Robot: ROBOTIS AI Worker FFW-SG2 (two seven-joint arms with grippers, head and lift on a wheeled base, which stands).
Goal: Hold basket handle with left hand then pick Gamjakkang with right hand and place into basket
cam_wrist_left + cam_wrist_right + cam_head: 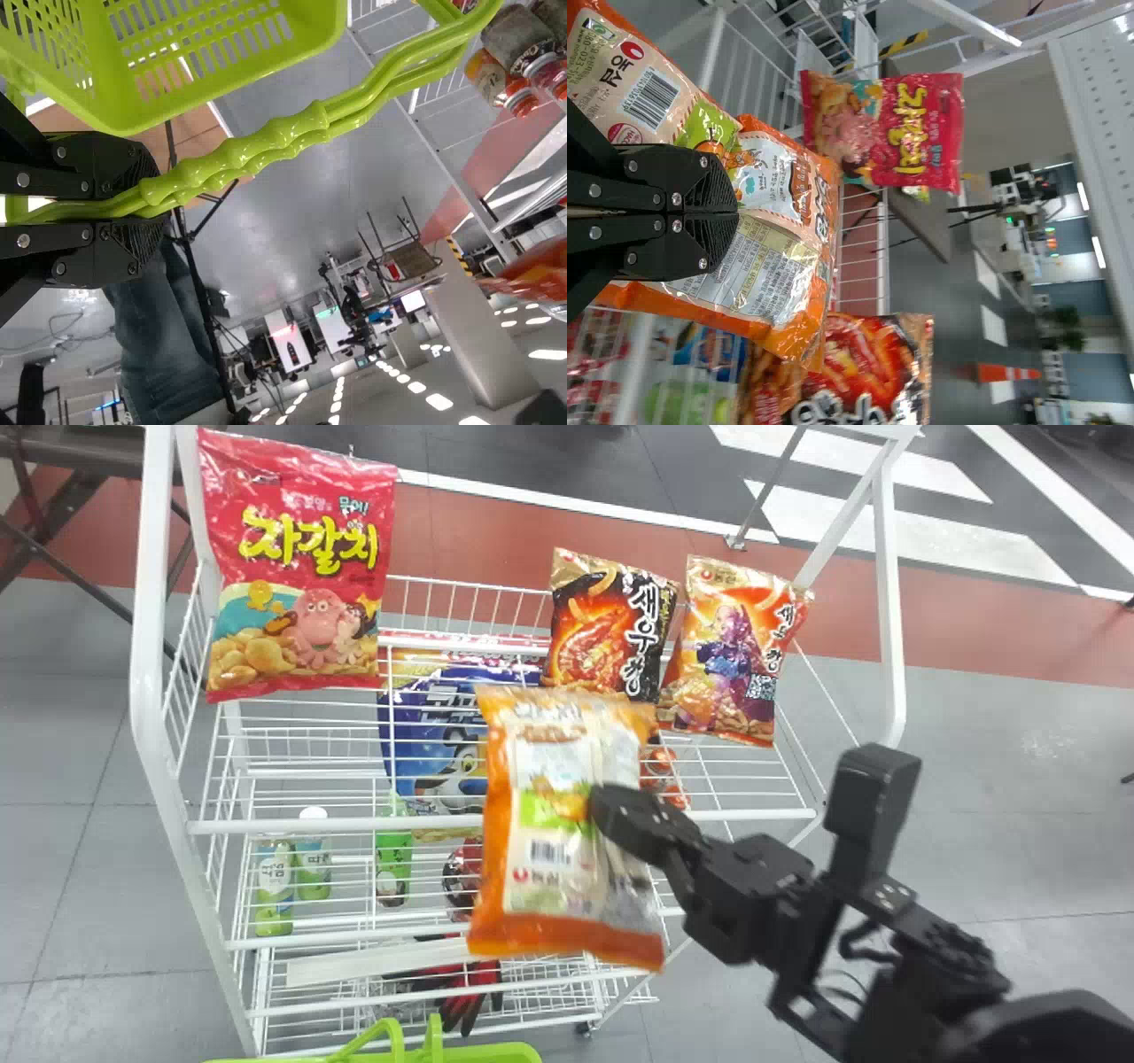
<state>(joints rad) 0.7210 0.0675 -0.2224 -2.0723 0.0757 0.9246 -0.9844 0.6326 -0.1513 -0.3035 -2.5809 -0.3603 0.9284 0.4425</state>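
In the head view my right gripper is shut on the orange Gamjakkang bag, which hangs upright in front of the white rack. Seen from the right wrist, the gripper pinches the back of the bag, its fingers together on the creased wrapper. The green basket shows its rim and handle tops at the bottom edge of the head view, below the bag. My left gripper is closed around the paired handles of the basket in the left wrist view.
A red snack bag stands at the rack's upper left. A black shrimp snack bag and an orange-purple one stand upper right. Bottles sit on a lower shelf. White rack rails run behind the held bag.
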